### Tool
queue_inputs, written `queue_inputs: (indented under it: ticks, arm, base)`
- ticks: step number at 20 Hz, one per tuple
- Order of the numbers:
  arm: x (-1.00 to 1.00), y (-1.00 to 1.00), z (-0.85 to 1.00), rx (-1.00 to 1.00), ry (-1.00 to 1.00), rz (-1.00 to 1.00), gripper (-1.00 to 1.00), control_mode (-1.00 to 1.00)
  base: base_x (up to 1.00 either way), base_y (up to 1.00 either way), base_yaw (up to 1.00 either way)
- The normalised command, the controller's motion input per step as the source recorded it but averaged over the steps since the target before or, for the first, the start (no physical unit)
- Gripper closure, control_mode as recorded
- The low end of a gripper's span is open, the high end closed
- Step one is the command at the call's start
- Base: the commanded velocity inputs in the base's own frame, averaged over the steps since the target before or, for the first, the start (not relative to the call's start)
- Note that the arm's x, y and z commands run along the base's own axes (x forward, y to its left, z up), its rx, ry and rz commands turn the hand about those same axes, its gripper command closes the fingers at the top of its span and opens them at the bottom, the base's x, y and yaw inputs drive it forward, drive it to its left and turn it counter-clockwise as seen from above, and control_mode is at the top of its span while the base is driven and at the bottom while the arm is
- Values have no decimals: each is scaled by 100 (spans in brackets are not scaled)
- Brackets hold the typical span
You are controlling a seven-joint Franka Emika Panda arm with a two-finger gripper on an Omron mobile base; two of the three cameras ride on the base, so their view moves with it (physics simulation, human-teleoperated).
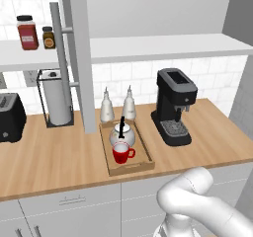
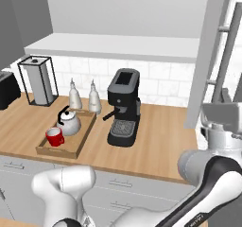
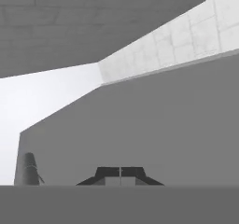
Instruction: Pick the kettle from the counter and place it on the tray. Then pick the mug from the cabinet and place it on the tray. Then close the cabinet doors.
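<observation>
Wooden tray [image 1: 146, 163] on the bench [image 1: 49, 157] already carries the kettle [image 1: 122, 134] and, just beside it, the red mug [image 1: 121, 153]. Both cabinet doors [image 1: 79, 58] stand open, so closing them remains. Fingers [image 3: 120, 176] are pressed together, holding nothing, facing a grey panel.

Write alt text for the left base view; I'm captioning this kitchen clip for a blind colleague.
On the wooden counter, a tray holds the silver kettle and, in front of it, the red mug. Two pale bottles stand behind the tray, a black coffee machine to its right, and a grey cabinet door hangs open above.
</observation>
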Motion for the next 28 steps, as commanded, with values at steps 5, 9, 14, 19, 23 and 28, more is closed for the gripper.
queue_inputs:
  ticks: [5, 9, 14, 19, 23, 28]
  arm:
    - [24, 48, 73, -2, 20, 7, 100, -100]
    - [72, 27, 51, -9, 56, 5, 100, -100]
    - [96, 24, -1, -24, 82, 1, 100, -100]
    - [81, 55, -39, -19, 42, 5, 100, -100]
    - [55, 76, -35, -8, 4, 8, 100, -100]
    - [47, 67, -8, -7, 4, 0, 100, -100]
  base:
    - [0, 0, 0]
    - [0, 0, 0]
    - [0, 0, 0]
    - [0, 0, 0]
    - [0, 0, 0]
    - [0, 0, 0]
